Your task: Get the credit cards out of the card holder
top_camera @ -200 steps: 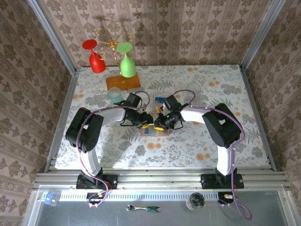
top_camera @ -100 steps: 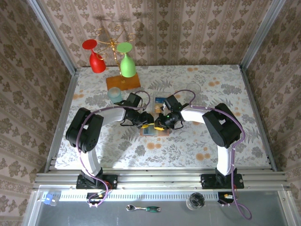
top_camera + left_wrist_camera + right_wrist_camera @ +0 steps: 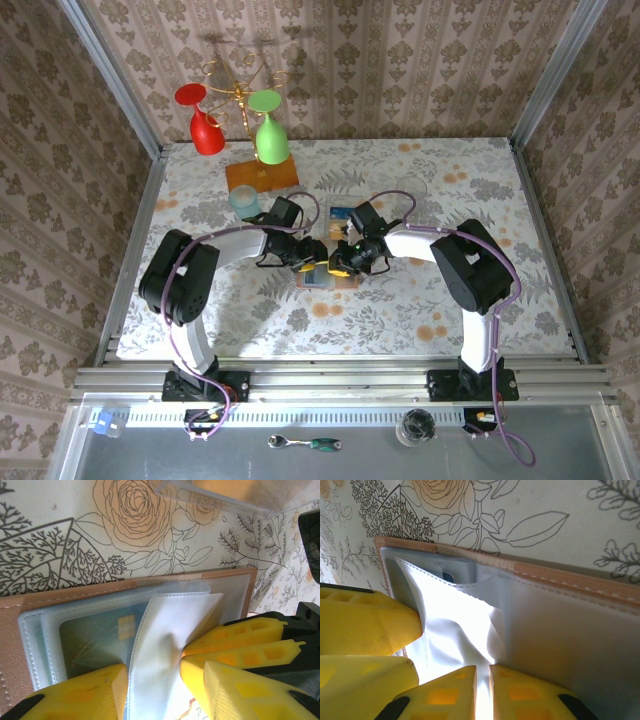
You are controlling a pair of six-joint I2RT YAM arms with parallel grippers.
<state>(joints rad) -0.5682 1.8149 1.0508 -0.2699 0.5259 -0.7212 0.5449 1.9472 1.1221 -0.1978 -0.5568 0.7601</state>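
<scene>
The tan card holder [image 3: 125, 587] lies open on the flowered table, its clear sleeves facing up; in the top view it sits under both grippers [image 3: 330, 277]. A teal credit card [image 3: 95, 640] with a gold chip rests in one sleeve, and a blue corner [image 3: 449, 576] shows in a pocket. My right gripper [image 3: 482, 680] is shut on a lifted clear sleeve [image 3: 455, 625]. My left gripper [image 3: 152, 680] stands open astride the same sleeve [image 3: 165, 635], with its yellow fingers [image 3: 80, 695] either side. In the top view the left gripper [image 3: 312, 262] and the right gripper [image 3: 342, 260] meet tip to tip.
A small blue card-like rectangle [image 3: 338, 212] lies on the table just behind the grippers. Further back stand an orange-based rack [image 3: 261, 175] with red and green glasses, a pale teal cup [image 3: 243, 202] and a clear glass [image 3: 414, 187].
My left gripper's fingers have spread wider around the clear sleeve. The right gripper keeps its pinch, and neither arm has visibly shifted.
</scene>
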